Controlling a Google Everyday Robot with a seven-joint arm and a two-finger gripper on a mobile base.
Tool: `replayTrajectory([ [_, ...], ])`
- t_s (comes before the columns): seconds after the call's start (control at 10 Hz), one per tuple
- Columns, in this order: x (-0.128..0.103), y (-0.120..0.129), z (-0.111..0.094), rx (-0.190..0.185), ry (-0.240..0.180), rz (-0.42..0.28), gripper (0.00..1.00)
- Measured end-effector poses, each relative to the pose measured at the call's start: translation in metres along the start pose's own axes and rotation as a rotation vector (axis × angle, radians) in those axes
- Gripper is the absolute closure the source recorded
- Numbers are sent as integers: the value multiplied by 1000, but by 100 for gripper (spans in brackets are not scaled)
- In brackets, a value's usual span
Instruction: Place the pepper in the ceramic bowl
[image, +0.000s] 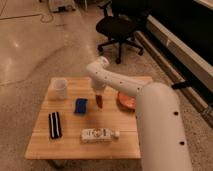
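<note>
The white arm rises past the table's front right corner, bends at an elbow near the far edge and turns down. Its hand hangs pointing downward over the table's middle, opening above the pepper.

Table: every item sits on its top. Gripper hangs over the table's middle, with the arm reaching in from the right. Pepper is directly at the jaws, beneath them; contact with the tabletop cannot be told. Sponge lies just left of the jaws, apart from the pepper. Cup stands upright further left and behind, near the far left corner. Ceramic bowl is right of the jaws, near the right edge, partly hidden by the arm. Flat oblong item lies left and in front of the jaws, near the left edge. Bottle lies on its side straight in front of the jaws, near the front edge. Office chair stands on the floor, well behind the table.
</note>
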Motion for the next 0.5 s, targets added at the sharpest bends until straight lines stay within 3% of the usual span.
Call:
replayTrajectory([
  [0.1,0,0,7,2,-19,-4,20],
  [0.5,-7,0,28,-2,-75,-2,20],
])
